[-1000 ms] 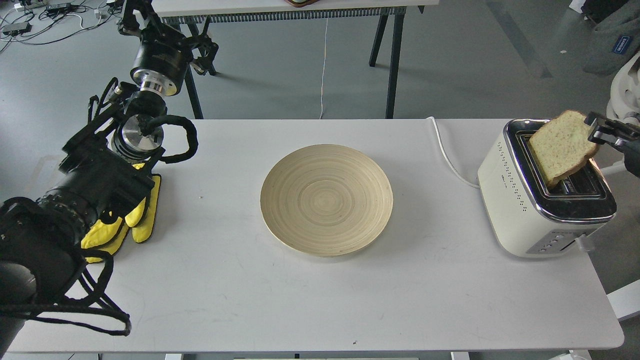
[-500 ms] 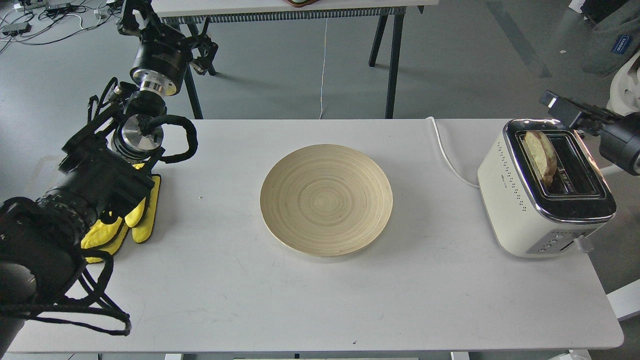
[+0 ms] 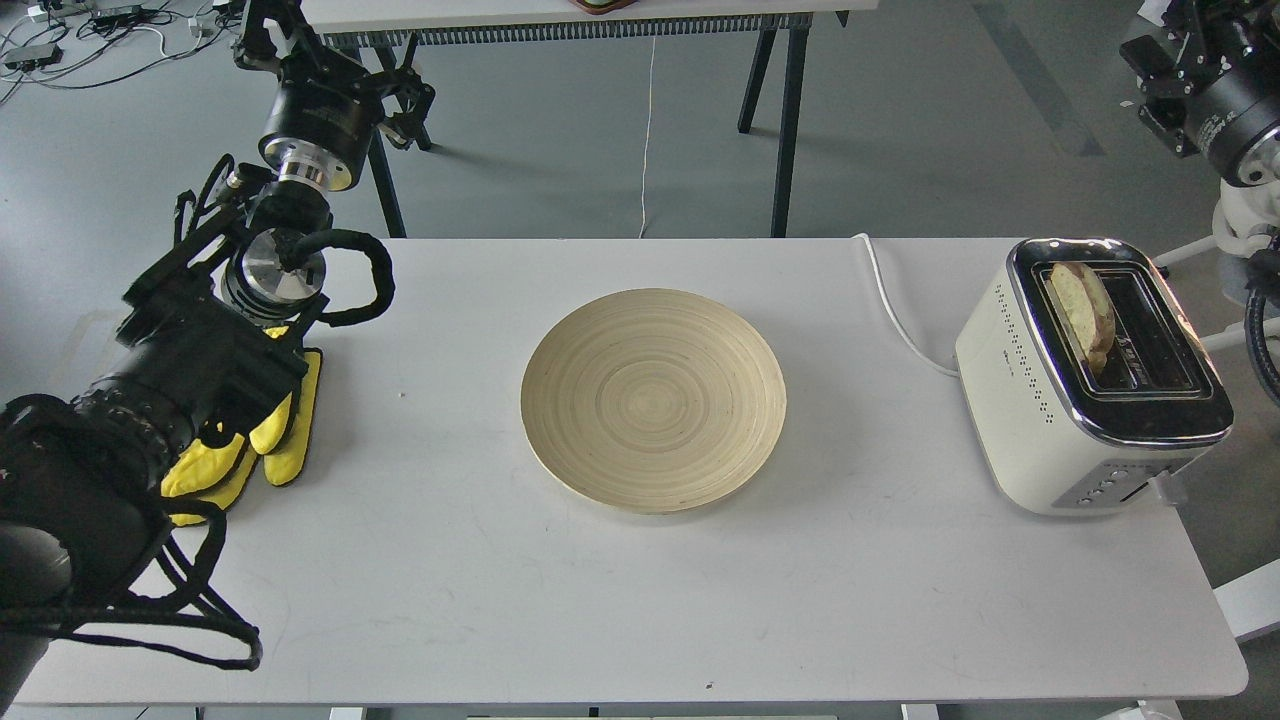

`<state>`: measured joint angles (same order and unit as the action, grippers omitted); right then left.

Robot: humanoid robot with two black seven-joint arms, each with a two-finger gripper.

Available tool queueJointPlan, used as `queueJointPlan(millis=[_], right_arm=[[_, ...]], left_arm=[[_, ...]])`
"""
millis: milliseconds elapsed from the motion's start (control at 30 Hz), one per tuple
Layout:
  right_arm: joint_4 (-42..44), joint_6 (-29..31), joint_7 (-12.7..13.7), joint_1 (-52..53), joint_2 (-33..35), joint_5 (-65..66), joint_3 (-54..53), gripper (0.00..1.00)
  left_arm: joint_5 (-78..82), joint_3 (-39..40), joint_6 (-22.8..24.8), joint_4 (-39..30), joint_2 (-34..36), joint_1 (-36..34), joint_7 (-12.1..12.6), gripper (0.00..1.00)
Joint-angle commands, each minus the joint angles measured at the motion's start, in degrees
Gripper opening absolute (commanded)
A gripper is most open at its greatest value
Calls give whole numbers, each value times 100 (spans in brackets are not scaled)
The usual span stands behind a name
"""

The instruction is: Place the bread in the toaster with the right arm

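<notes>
The bread (image 3: pixel 1086 313) stands on edge in the left slot of the cream-white toaster (image 3: pixel 1035 420), only its top crust and a strip of crumb showing. The toaster sits at the table's right end. My right arm is lifted off the table at the top right. Its gripper (image 3: pixel 1160 62) is well above and behind the toaster, holds nothing, and is too dark for me to tell its fingers apart. My left arm rests along the table's left side, and its gripper (image 3: pixel 405 100) is beyond the far edge, small and dark.
A round bamboo plate (image 3: pixel 653 400) lies bare in the middle of the white table (image 3: pixel 620 600). The toaster's white cord (image 3: pixel 893 305) runs over the far edge. Yellow padding (image 3: pixel 270 440) lies under my left arm. Another table's legs (image 3: pixel 790 120) stand behind.
The right gripper let go of the slice, which dropped from tilted over the toaster into the left slot. The right arm then rose up and back to the top right. The left arm stayed still.
</notes>
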<state>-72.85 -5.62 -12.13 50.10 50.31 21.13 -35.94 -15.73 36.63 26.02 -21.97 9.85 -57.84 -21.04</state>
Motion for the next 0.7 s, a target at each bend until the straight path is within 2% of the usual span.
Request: queueJointPlan(millis=[0,267,433,500,567,667], right_arm=[[586,605,-289,-9,-503,-915,-53,100],[2001,1651,-255,-18,-1347,-3175,-650,99],[3047,1942,-193,-27,-1892,-3273,-1230,99],[3399,2003,-44,-18,-2094,-3273,-1441,99],[3619,2213,123,-9,-2279,-3273,-1652,99],[3778,2530,141,-18,-2438,-3273,-1881,99]], left_arm=[[0,-7,9,0,-1,0,4,100],[0,-24,9,0,-1,0,4,100],[0,-33,9,9,8,9,4,100],[0,-24,0,9,8,9,4,100],[0,-15,0,0,8,0,4,100],[0,11,0,9,8,0,4,100]])
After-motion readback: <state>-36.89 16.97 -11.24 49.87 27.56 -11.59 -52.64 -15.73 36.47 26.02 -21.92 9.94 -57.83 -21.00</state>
